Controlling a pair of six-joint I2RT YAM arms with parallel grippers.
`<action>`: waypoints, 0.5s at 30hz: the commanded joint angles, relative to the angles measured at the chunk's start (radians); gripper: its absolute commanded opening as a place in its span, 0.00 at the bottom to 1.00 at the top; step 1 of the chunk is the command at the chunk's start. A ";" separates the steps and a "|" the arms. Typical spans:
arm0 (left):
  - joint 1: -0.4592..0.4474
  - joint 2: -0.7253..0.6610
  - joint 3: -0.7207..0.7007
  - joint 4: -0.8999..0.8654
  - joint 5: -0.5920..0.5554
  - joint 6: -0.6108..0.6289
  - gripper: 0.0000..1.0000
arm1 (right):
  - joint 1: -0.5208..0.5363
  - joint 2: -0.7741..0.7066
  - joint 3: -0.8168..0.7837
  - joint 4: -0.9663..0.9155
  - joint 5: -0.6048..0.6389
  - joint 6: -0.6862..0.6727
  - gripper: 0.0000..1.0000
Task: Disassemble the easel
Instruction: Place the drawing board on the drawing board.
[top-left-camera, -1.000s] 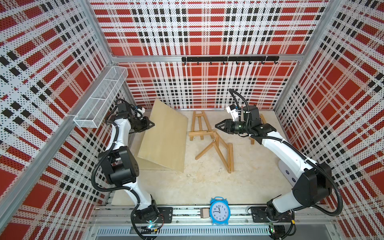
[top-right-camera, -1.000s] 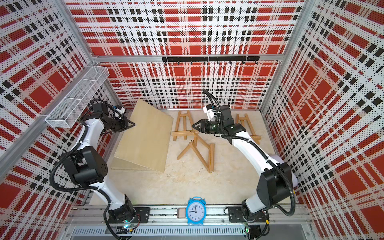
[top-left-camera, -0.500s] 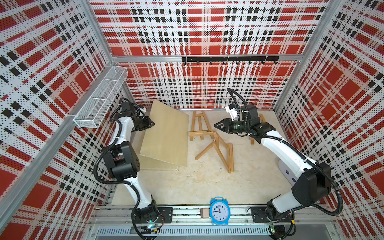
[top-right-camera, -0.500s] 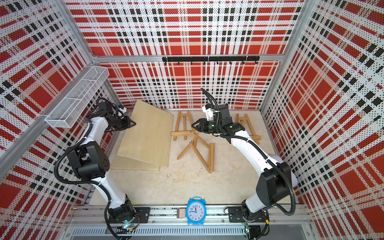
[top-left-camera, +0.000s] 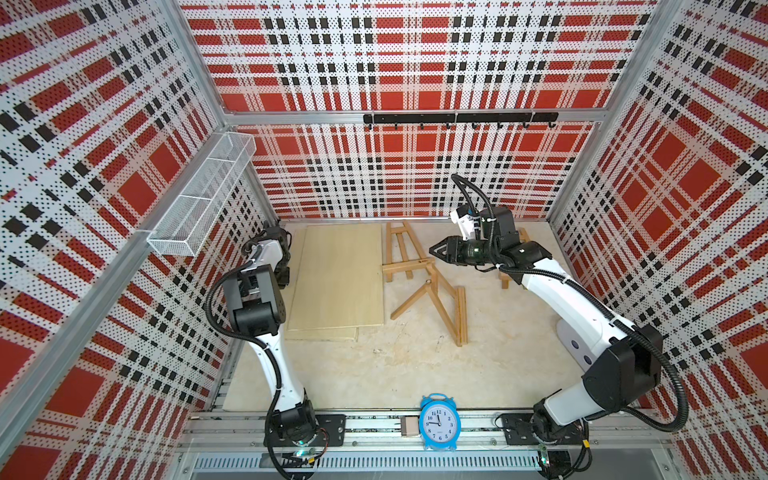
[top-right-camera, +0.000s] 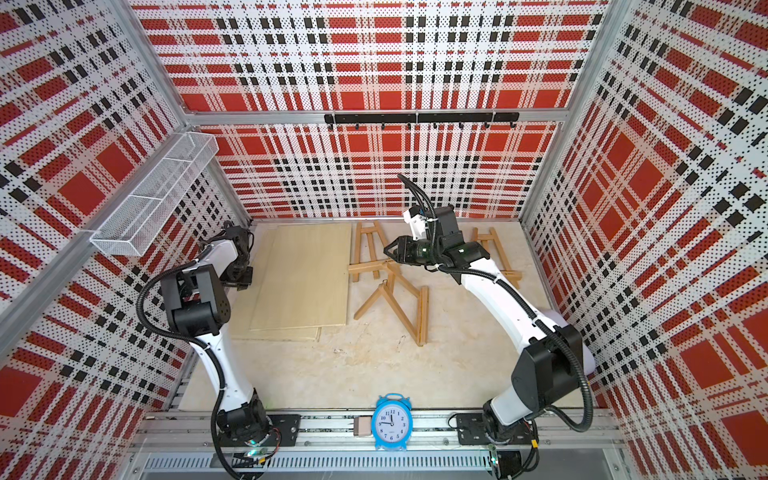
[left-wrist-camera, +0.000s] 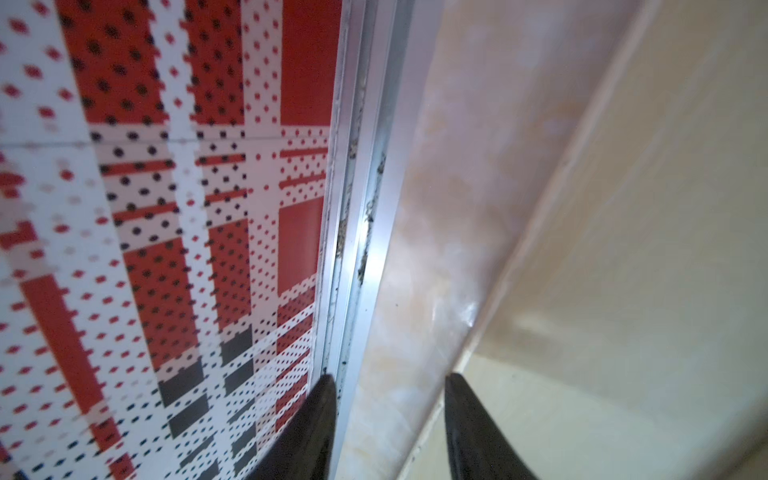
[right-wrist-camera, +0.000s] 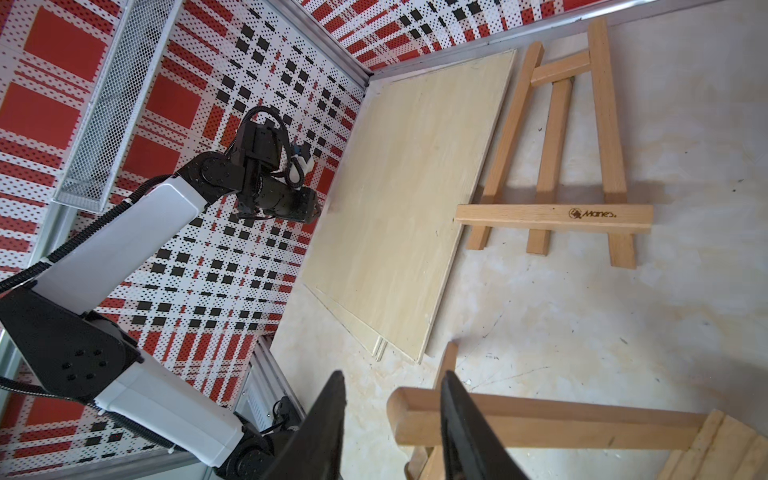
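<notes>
**Easel propped half-folded beside the plywood board**

The light wooden A-frame easel (top-left-camera: 459, 316) stands tilted on the beige counter (top-left-camera: 374, 365). It is near the pale rectangular plywood board (top-left-camera: 338, 278), on the side toward the right arm (the board lies flat on another sheet). The right tool (right-wrist-camera: 392, 376) is at the easel's top bar, fingers apart, with the rounded bar end partly between them; contact is unclear. The left tool (left-wrist-camera: 386, 378), fingers apart and empty, is at the board's opposite edge.

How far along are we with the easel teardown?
Done: the boards lie flat, off any easel, and the left gripper is open beside them. In hand: the right gripper hangs over the splayed easel; grip unclear. Left: folding it flat; it is spread open.
</notes>
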 joint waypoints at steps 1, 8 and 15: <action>0.000 -0.087 -0.012 -0.030 0.017 -0.032 0.42 | 0.015 0.006 0.062 -0.029 0.066 -0.090 0.39; -0.058 -0.318 -0.066 -0.034 0.296 -0.134 0.32 | 0.048 0.008 0.085 -0.075 0.193 -0.165 0.36; -0.201 -0.560 -0.135 -0.044 0.515 -0.262 0.30 | 0.036 -0.020 0.056 -0.134 0.266 -0.373 0.35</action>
